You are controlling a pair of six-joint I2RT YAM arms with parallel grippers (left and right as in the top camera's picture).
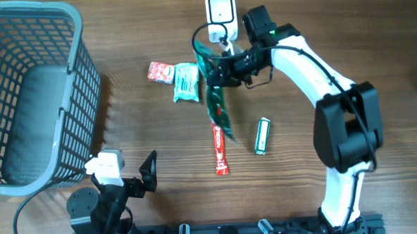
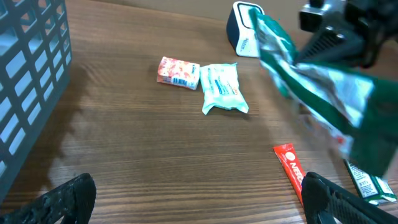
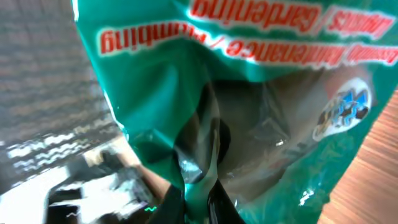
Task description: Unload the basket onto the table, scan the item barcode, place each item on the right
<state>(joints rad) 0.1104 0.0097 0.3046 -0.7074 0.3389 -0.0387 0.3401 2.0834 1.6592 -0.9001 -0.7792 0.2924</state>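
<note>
One green bag (image 1: 216,106), pinched by the right gripper (image 1: 216,69), stretches lengthwise away from one scanner (image 1: 220,9). Four packets (image 1: 184,81) lie loose; the left gripper (image 2: 199,208) gapes empty.

Bag (image 1: 217,106) before scanner (image 1: 220,9); basket (image 1: 87,87) far left on table (image 1: 167,133).

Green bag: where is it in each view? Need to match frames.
Overhead: green bag top centre, hanging just below the scanner.
Left wrist: green bag upper right, right of the scanner.
Right wrist: green bag fills the frame; scanner not clearly visible.
Shared landmark: the scanner, overhead and left wrist.
</note>
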